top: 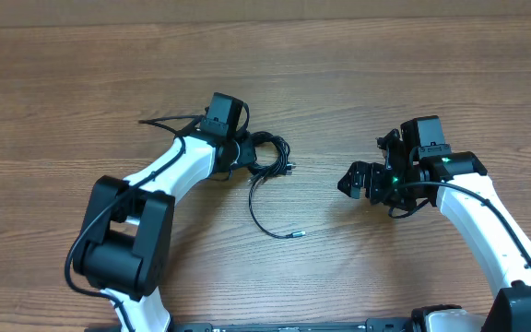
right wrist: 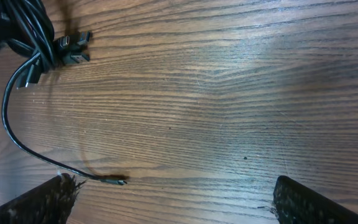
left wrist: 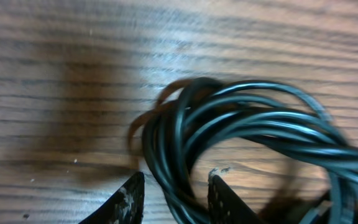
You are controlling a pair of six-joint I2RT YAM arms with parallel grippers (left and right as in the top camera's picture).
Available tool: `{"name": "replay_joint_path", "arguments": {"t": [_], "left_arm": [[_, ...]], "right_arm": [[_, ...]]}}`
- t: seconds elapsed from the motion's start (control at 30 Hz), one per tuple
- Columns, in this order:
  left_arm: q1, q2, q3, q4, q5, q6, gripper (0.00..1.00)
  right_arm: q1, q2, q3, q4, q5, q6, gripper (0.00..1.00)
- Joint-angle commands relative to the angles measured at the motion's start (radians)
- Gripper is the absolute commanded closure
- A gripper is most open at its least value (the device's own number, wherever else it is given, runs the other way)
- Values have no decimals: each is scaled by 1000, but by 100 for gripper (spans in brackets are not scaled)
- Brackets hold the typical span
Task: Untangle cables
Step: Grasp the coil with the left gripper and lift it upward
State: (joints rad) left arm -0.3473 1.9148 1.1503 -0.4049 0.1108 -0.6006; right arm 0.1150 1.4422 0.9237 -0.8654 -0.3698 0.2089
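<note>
As the left jaws stand part open around several strands of the cables (left wrist: 241, 124), the rest of the black bundle fans out in loops to the right of them. Its shadow falls offset on the wood, but the coil rests on the table (top: 385, 55). From overhead, that knot sits left of centre, right at the tip of the left arm (top: 169, 171). One loose strand (top: 258, 214) curves out of it toward the near side, then right, and ends in a silvery tip (top: 295, 234) lying flat. A couple of plugs (right wrist: 73, 46) poke out of the bundle's right edge. Over on the right, well apart from the cables, the right jaws are spread wide over bare wood, fingertips (right wrist: 42, 202) holding nothing.
</note>
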Motion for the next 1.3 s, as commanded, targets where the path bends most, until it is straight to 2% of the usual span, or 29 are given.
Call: {"name": "replay_joint_path", "arguments": {"t": [0.0,0.1,0.17,0.27,0.33,0.47,0.53,0.63,0.67,0.7,0.8,0.9,0.97,1.13,1.27], "left_arm": [[-12,29,-10,-1,-15,-8,67],[-11,32,-10,-1,-16,0,75],[-10,32,-10,3,-24,90,96],[5,30,5,-10,-20,203,96],[34,25,34,-43,52,256,96],[126,21,114,-117,319,407,96],[186,21,136,-127,462,431,96],[260,22,137,-127,668,489,96],[282,22,136,-142,724,521,96],[300,22,136,-161,759,545,96],[330,23,135,-212,803,623,96],[332,23,129,-231,803,726,96],[329,23,127,-229,803,735,96],[321,23,127,-209,741,716,96],[320,23,128,-204,634,613,96]], "right_arm": [[3,2,18,3,-6,1,0],[3,2,18,23,-6,1,0],[3,2,18,39,-6,1,0],[3,2,18,47,-13,6,0],[3,2,18,55,-66,14,0],[3,2,18,145,-235,135,0],[4,2,18,193,-290,189,0],[4,2,18,236,-314,237,8],[4,4,18,242,-313,258,7],[4,7,18,245,-314,282,0],[4,22,18,251,-327,365,0],[19,47,18,287,-371,387,0],[43,62,18,311,-372,393,0],[141,104,18,394,-365,394,33],[222,119,18,492,-364,394,50]]}}
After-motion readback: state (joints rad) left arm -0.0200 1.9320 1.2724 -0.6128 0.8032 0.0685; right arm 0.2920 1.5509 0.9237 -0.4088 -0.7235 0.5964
